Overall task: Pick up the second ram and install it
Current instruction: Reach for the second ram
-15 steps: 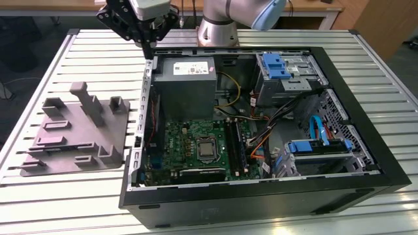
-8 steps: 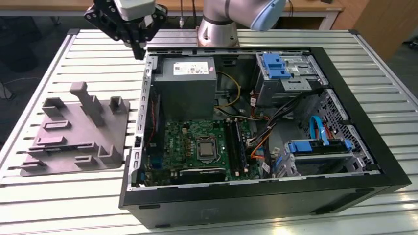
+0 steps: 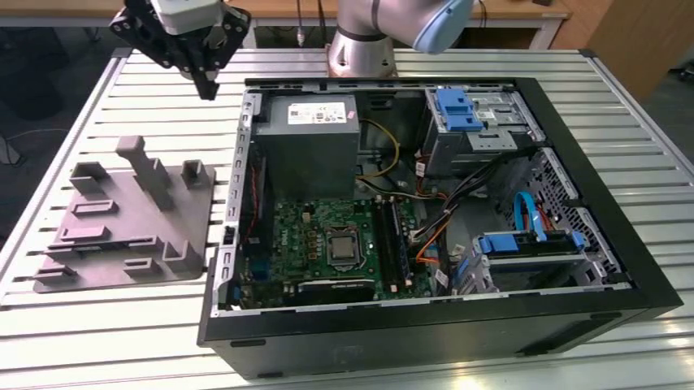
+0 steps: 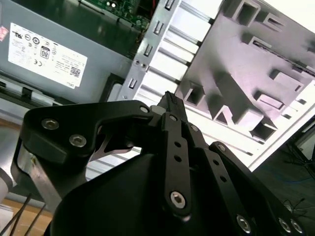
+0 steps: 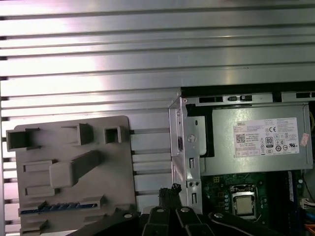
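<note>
in the exterior view we are seeing the tool (image 3: pixel 206 85) hanging high over the slatted counter (image 3: pixel 109 325), above the gap between the grey holder tray (image 3: pixel 119 236) and the open computer case (image 3: pixel 639 284). its fingers are drawn together on nothing. we are judging that this height is keeping it clear of the tray's posts and the case wall. inside the case, cables (image 3: pixel 428 231) are crowding the motherboard's memory slots (image 3: pixel 392 236) below the power supply (image 3: pixel 309 122).

in the second wrist view we are looking past the pinched tips of the tool (image 4: pixel 170 101) at the tray and power supply, with nothing gripped.

in the first wrist view we are taking the dark, blue-flecked strip lying in the tray's long slot for the second ram (image 5: pixel 54 207). it is probably seated there for a clean pick, and it is well apart from the tool.
</note>
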